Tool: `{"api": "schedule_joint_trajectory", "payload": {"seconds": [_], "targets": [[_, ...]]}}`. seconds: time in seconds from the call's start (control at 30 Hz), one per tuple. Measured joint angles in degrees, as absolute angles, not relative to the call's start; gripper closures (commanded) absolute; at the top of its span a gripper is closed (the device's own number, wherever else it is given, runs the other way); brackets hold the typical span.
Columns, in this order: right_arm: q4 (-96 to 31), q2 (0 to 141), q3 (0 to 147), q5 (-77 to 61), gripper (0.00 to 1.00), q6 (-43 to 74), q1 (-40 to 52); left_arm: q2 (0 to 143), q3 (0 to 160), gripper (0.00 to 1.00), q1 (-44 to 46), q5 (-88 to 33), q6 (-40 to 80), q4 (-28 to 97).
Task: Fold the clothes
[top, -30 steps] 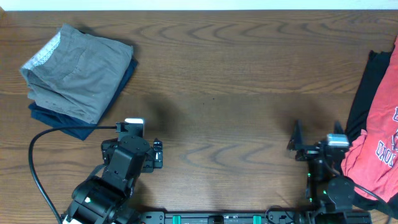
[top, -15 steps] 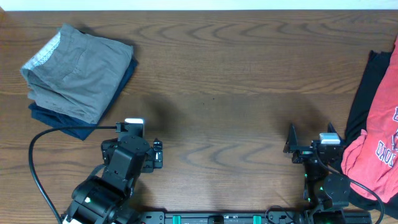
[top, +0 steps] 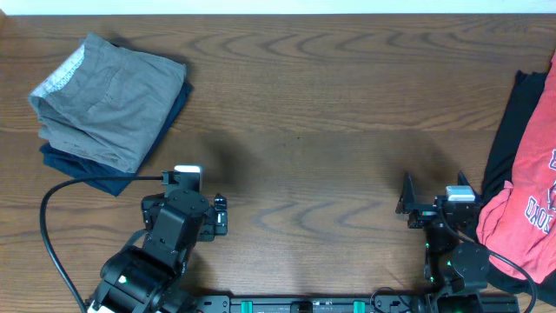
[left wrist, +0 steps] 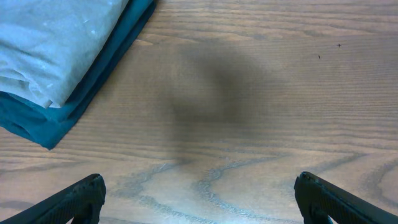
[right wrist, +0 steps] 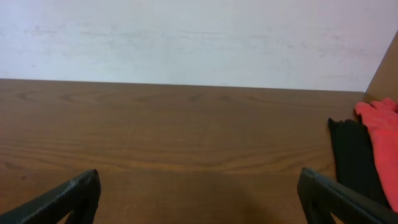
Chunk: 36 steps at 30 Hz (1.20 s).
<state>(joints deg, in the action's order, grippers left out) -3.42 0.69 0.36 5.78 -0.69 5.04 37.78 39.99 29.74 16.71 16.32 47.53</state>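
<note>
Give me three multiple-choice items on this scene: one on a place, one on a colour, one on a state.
1. Where do the shorts lie?
A. at the table's far left, on the navy garment
B. at its centre
C. at its right edge

2. What colour is the shirt at the right edge?
A. green
B. red
C. yellow

3. How do the left end effector and the right end effector stand?
A. both shut on cloth
B. one open, one shut
C. both open, empty

Answers:
1 A: the overhead view shows them folded atop the navy garment at far left.
2 B: the cloth is plainly red.
3 C: each wrist view shows fingers wide apart with only table between.
</note>
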Motion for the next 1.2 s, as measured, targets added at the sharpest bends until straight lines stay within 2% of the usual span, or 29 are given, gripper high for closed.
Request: {"api": "schedule_joint_trajectory", "payload": {"seconds": [0.53, 0.63, 0.93, 1.2], "targets": [[-3.42, 0.69, 0.36, 5.76, 0.01, -0.69, 5.04, 37.76, 39.99, 0.02, 28.82, 16.71, 16.32, 47.53], [-3.42, 0.69, 0.36, 5.78, 0.01, -0.69, 5.04, 37.52, 39.99, 0.02, 24.84, 16.67, 16.32, 47.64], [-3.44, 0.67, 0.36, 5.74, 0.01, -0.69, 5.04, 29.69, 36.62, 0.02, 3.03, 9.32, 14.87, 45.32], [-3.46, 0.69, 0.36, 5.56, 0.01, -0.69, 5.04, 15.14, 19.79, 0.02, -3.25, 4.75, 11.97, 30.83]]}}
